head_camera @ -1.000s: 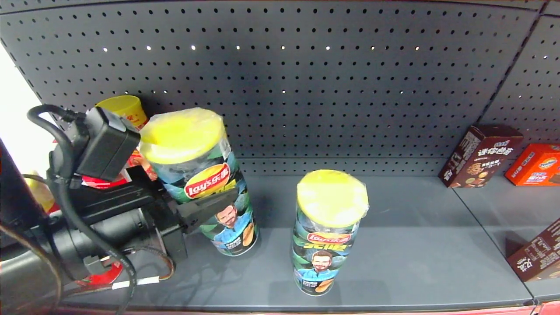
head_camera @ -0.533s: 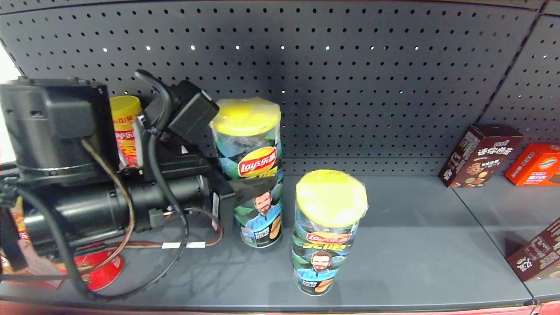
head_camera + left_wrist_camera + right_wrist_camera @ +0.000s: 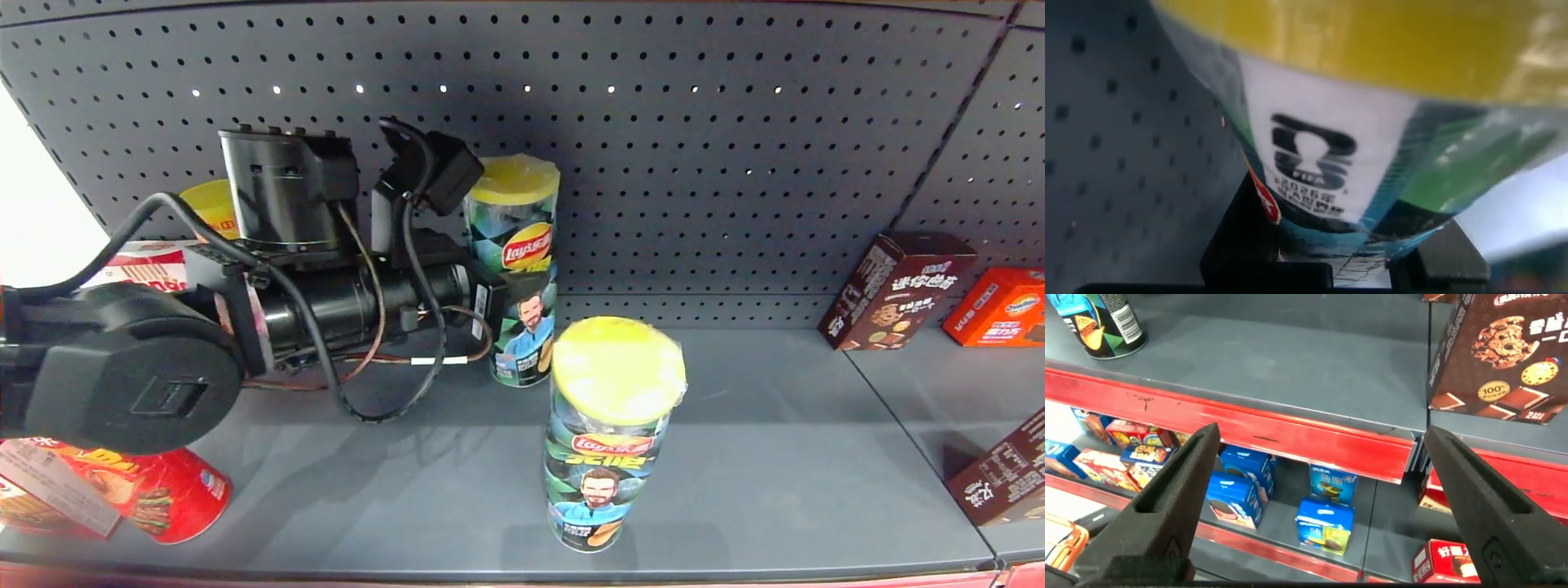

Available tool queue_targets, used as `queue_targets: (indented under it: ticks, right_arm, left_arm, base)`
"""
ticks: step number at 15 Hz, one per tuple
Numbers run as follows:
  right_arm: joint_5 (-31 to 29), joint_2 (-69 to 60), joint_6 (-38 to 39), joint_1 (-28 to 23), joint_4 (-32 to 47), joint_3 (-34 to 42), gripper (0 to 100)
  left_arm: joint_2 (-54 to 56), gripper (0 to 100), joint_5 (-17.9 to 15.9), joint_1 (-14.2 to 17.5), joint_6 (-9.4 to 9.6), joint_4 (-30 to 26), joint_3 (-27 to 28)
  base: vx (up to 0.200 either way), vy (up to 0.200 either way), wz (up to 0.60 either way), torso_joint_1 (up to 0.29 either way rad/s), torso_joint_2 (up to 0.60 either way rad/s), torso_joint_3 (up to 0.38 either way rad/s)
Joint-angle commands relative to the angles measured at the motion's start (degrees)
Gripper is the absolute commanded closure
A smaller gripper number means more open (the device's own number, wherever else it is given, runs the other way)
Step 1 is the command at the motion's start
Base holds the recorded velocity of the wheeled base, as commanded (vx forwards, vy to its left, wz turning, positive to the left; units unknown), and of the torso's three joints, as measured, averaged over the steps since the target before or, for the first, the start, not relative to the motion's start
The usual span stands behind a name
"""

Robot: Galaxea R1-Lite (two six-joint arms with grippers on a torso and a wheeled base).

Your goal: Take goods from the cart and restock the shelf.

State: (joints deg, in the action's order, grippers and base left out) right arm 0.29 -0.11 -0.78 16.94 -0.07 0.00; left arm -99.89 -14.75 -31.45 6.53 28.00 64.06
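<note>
Logo on rear chip can (image 3: pixel 522 245); front can (image 3: pixel 608 457) likewise; lettering on brown box (image 3: pixel 894 290).

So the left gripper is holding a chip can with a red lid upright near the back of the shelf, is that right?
Not quite: the lid is yellow, not red, as the head view shows. The left gripper does hold that chip can upright near the back of the shelf.
</note>
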Motion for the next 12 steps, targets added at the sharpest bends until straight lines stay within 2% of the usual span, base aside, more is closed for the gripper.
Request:
queue_targets:
  ticks: [1, 3, 4, 7, 12]
  right_arm:
    - [0.06, 0.11, -0.01, 0.02, -0.01, 0.0, 0]
    - [-0.03, 0.11, -0.01, 0.02, -0.01, 0.0, 0]
    - [0.06, 0.11, -0.01, 0.02, -0.01, 0.0, 0]
    - [-0.03, 0.11, -0.01, 0.02, -0.01, 0.0, 0]
    - [0.06, 0.11, -0.01, 0.02, -0.01, 0.0, 0]
  left_arm:
    - [-5.05, 100, -0.1, -0.1, -0.03, 2.14, 2.12]
    - [-7.42, 100, -1.25, -0.36, 0.15, 2.76, 4.14]
    - [-8.39, 100, -3.35, -0.19, 0.23, 2.85, 4.67]
    - [-10.59, 100, -3.62, 0.16, 2.08, 2.76, 6.51]
    - [-12.96, 100, -3.62, 0.51, 2.61, 2.76, 8.62]
  base:
    - [0.0, 0.0, 0.0, 0.0, 0.0, 0.0]
    - [0.0, 0.0, 0.0, 0.0, 0.0, 0.0]
    - [0.0, 0.0, 0.0, 0.0, 0.0, 0.0]
    - [0.0, 0.0, 0.0, 0.0, 0.0, 0.0]
    - [0.0, 0.0, 0.0, 0.0, 0.0, 0.0]
